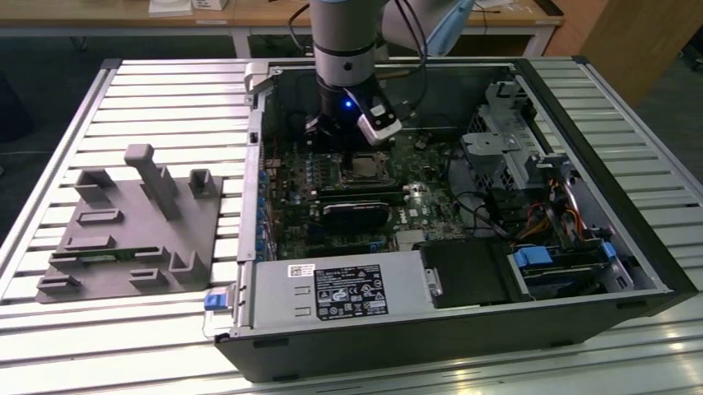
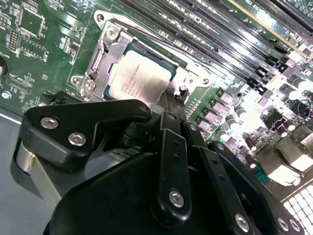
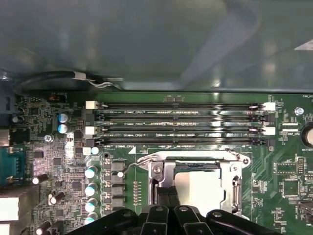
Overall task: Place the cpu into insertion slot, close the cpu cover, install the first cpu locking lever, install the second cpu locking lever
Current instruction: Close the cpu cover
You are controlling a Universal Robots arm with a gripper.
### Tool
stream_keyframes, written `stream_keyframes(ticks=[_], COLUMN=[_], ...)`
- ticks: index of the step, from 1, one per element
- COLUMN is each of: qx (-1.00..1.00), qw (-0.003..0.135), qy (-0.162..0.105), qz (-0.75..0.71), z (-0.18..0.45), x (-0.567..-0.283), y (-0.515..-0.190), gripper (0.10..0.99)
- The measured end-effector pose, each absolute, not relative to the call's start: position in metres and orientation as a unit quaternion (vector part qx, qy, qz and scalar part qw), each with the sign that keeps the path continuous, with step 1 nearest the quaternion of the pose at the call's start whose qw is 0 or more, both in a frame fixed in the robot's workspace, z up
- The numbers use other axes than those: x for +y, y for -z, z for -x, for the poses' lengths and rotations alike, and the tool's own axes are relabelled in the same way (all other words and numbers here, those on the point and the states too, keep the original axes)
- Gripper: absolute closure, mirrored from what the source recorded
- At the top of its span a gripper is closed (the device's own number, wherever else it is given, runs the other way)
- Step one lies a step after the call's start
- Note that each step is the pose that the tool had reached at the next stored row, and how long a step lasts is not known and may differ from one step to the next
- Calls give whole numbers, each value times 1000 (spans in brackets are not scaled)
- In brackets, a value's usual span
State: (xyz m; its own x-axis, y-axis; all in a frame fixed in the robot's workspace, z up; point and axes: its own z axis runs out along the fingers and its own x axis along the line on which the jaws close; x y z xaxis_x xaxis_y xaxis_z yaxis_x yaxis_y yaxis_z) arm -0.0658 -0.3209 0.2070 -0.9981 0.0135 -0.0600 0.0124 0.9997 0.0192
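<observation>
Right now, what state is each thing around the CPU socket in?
cpu: seated in the insertion slot.
cpu cover: down around the cpu.
locking lever: lying beside the cover; latching unclear.
computer case: side open.
gripper: low at the cover's edge.

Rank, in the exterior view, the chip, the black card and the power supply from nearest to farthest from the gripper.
1. chip, right at the gripper.
2. black card, mid-board.
3. power supply, at the case's near edge.

The cpu (image 3: 205, 188) lies in the insertion slot (image 3: 195, 166), framed by the silver cpu cover (image 3: 157, 172), beside four long memory slots (image 3: 178, 122).
</observation>
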Motion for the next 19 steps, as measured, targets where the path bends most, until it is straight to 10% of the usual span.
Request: stream_keyframes(ticks=[19], qx=[1000], qw=[29], qy=[-9], qz=[-7], z=[38], x=[-321], y=[-214], gripper=[980])
